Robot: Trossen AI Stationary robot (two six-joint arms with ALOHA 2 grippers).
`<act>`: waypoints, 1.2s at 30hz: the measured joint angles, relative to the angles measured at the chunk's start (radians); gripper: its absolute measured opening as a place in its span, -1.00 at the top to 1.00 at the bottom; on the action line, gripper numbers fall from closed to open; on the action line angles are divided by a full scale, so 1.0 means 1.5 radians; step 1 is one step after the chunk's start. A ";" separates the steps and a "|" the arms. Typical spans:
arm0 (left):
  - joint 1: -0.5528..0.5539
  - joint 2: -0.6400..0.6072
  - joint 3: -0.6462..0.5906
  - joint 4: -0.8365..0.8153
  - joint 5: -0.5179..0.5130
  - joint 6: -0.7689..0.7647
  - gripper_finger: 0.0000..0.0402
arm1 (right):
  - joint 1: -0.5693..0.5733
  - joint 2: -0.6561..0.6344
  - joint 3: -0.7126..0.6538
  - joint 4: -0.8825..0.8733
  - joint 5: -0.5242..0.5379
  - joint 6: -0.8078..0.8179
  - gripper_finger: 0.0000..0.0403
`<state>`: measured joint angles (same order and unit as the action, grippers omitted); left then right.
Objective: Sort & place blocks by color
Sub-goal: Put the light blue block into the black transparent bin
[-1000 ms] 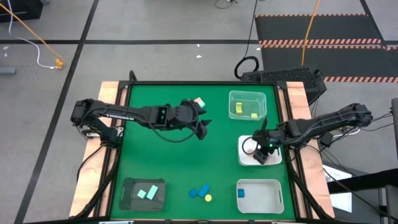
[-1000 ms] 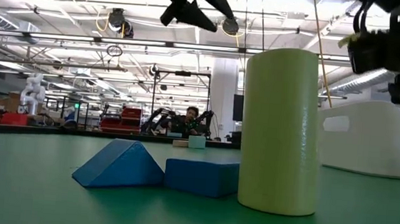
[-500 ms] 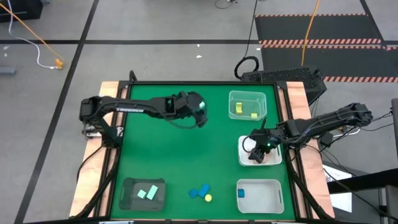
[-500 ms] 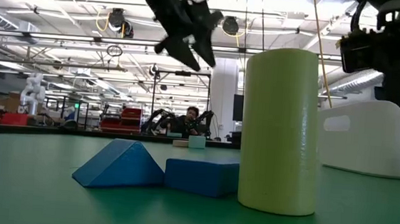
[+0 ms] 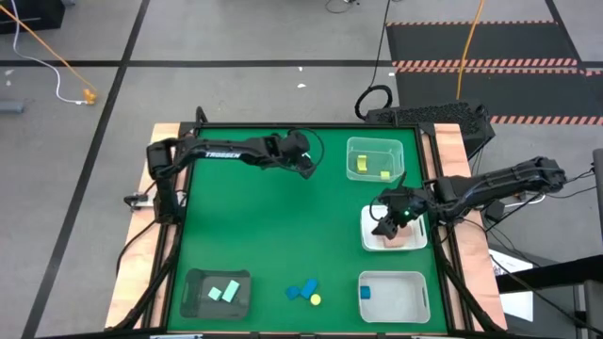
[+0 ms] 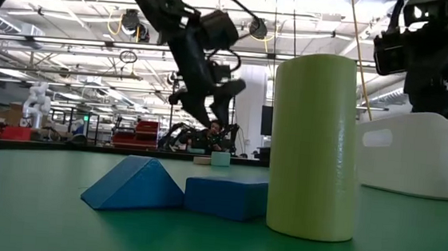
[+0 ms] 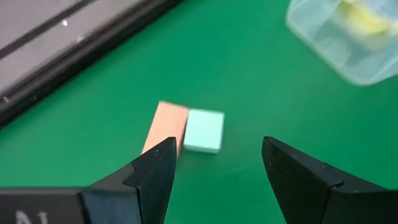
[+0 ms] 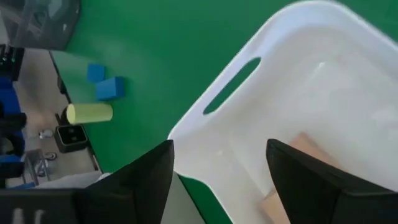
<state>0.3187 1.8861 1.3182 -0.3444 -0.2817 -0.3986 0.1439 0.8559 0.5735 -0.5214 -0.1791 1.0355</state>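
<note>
Left gripper (image 5: 308,166) has swung toward the table's far edge, jaws apart over touching pink block (image 7: 165,126) and mint block (image 7: 203,130), right gripper (image 5: 385,217) now opened wider, jaws apart above white tray (image 5: 368,237) holding pink piece (image 8: 297,168), mid-table bare.

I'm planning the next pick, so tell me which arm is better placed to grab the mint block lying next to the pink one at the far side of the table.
Left. The left gripper hovers open right over the mint block and pink block. The right gripper is over the white tray, farther away.
</note>
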 joint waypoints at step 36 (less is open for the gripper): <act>0.036 0.123 0.001 0.056 -0.011 0.215 0.18 | -0.114 0.000 0.000 0.066 -0.004 -0.002 -0.23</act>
<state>0.3725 2.0701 1.3193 -0.2607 -0.2980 -0.0763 -0.0265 0.8566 0.5735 -0.4229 -0.1846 1.0321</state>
